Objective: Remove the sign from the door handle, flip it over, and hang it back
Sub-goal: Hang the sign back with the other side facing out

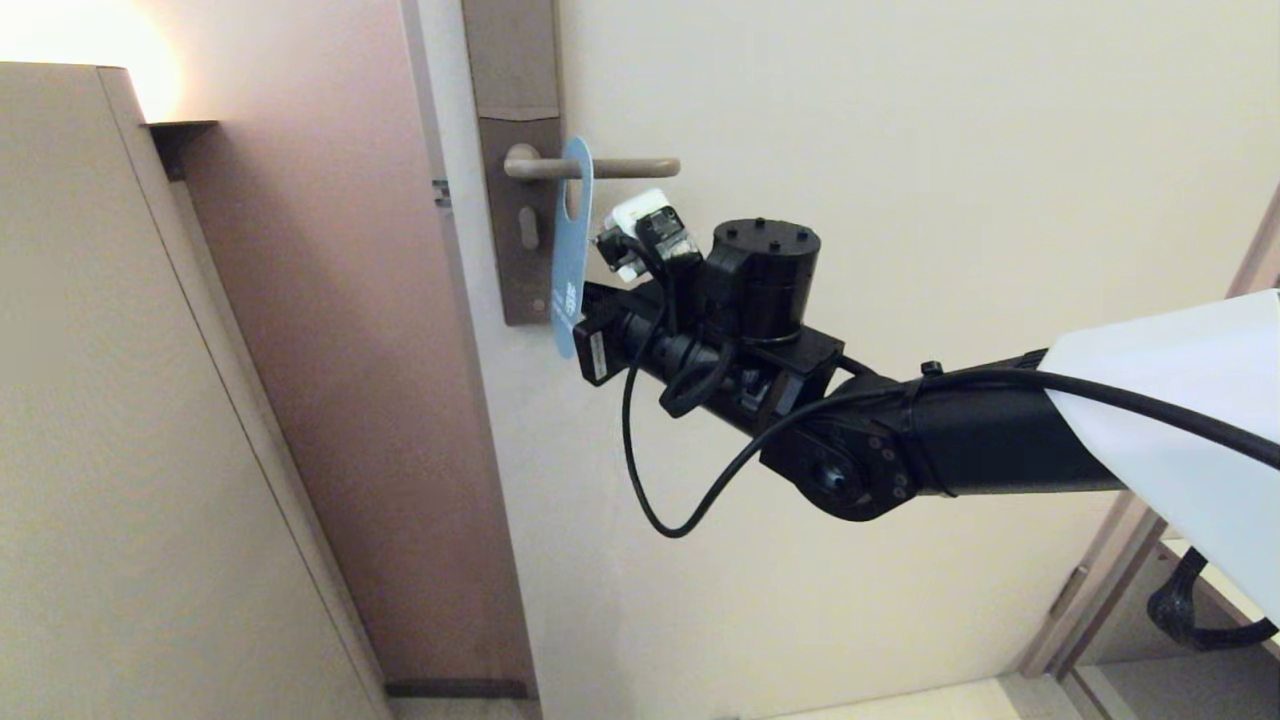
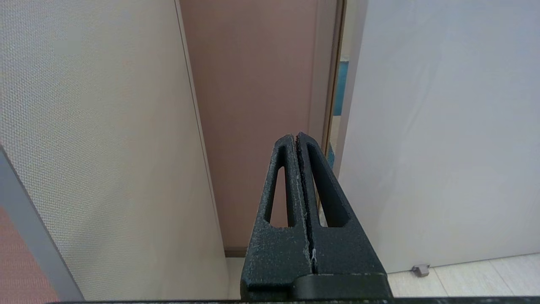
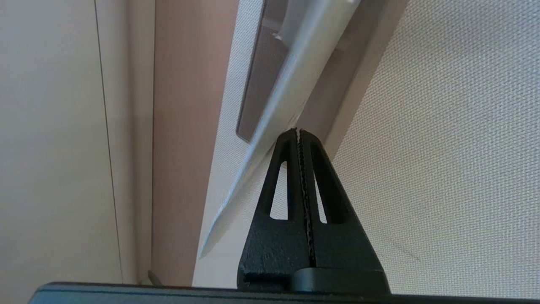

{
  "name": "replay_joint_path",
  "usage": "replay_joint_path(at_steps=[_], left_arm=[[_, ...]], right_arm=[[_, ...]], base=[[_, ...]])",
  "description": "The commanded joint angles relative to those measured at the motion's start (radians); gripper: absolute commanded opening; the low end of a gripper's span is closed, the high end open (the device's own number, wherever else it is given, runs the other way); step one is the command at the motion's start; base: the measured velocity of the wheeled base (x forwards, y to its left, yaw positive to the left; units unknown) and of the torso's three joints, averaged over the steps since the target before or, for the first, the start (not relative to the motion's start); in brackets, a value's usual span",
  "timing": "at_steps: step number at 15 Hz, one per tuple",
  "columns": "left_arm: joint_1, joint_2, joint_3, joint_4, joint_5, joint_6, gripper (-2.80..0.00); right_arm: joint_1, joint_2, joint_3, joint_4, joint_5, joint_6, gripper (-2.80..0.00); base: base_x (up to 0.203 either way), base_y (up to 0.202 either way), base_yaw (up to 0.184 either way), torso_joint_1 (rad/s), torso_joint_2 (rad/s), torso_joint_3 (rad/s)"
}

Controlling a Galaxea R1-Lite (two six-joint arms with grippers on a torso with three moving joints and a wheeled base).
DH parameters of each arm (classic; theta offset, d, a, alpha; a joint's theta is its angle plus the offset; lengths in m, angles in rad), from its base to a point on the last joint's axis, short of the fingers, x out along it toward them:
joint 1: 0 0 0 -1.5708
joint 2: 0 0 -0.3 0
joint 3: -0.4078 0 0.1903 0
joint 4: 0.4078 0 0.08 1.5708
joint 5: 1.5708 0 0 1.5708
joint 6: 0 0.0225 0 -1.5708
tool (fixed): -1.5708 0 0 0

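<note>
The sign (image 1: 572,250) hangs by its oval hole on the door handle (image 1: 625,167), edge-on to the door, blue face towards the left, its lower end swung slightly leftward. The handle sits on a tall grey-beige plate (image 1: 512,270) with a keyhole. My right gripper (image 1: 580,322) reaches in from the right at the sign's lower part. In the right wrist view its jaws (image 3: 297,130) are closed, with the tips pinching the edge of the sign (image 3: 274,109), whose pale face shows there. My left gripper (image 2: 297,136) is shut, empty, low down, away from the handle and outside the head view.
The pale door (image 1: 900,150) fills the middle and right. A brownish door frame (image 1: 350,350) and a beige panel (image 1: 100,400) stand to the left of the handle. A small doorstop (image 2: 420,270) sits on the floor by the door.
</note>
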Motion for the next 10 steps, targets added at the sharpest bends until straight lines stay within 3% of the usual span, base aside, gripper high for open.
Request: replay_joint_path(at_steps=[1,10], left_arm=[[0.0,0.0,0.0,0.0,0.001,0.0,-2.8],[0.0,0.001,0.0,0.0,0.001,-0.001,-2.8]], right_arm=[[0.002,-0.003,0.0,-0.004,-0.001,-0.004,-2.8],[0.072,0.024,-0.086,0.002,-0.007,-0.068,-2.8]], base=[[0.0,0.0,0.0,0.0,0.0,0.0],[0.0,0.0,0.0,0.0,0.0,0.0]])
